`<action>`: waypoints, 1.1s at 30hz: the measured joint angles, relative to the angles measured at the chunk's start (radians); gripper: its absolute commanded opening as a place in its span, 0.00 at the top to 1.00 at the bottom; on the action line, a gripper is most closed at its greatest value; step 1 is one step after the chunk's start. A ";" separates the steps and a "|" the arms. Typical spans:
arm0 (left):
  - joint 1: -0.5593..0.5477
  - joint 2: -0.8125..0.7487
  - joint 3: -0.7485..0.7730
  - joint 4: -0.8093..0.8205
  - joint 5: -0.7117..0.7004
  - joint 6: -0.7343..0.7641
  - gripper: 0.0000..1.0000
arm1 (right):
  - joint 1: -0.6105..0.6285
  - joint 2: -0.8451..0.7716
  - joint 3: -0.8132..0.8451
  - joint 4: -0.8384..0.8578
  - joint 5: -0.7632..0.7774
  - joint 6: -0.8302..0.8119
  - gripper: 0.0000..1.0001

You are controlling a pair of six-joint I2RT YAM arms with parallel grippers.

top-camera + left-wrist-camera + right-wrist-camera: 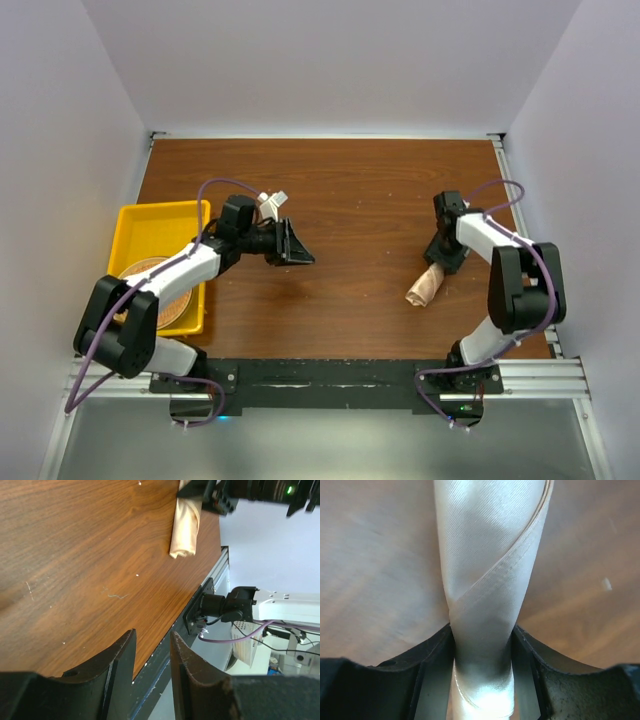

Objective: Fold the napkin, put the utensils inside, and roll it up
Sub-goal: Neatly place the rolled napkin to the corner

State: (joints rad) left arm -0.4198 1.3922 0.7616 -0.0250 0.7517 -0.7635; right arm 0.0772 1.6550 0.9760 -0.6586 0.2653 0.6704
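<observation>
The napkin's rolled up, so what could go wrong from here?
1. The right gripper pinches only one end of the napkin. Its diagonal outer flap looks loose, so release may let it unroll.
2. No utensils show. If inside, they could slide out the free end when lifted.

Bench (360, 180) lies open between the arms; yellow tray (150, 225) crowds the left edge, rolled napkin (425, 288) the right.
</observation>
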 measured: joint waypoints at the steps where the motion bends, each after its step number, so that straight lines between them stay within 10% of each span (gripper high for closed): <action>1: 0.008 0.003 -0.001 0.003 0.010 0.003 0.62 | 0.000 -0.023 -0.023 -0.008 0.009 0.038 0.47; 19: 0.077 0.031 -0.053 0.116 0.159 0.014 0.62 | -0.219 -0.483 -0.398 -0.283 0.061 0.761 0.46; 27: 0.077 0.048 -0.056 0.149 0.166 -0.012 0.62 | -0.242 -0.515 -0.418 -0.324 0.085 0.764 0.02; 33: 0.077 0.068 -0.057 0.177 0.167 -0.038 0.62 | -0.242 -0.453 -0.347 -0.319 0.088 0.670 0.02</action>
State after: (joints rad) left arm -0.3428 1.4605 0.7044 0.1524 0.9184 -0.8013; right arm -0.1650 1.2018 0.6292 -0.9775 0.3531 1.3403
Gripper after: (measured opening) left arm 0.377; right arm 0.981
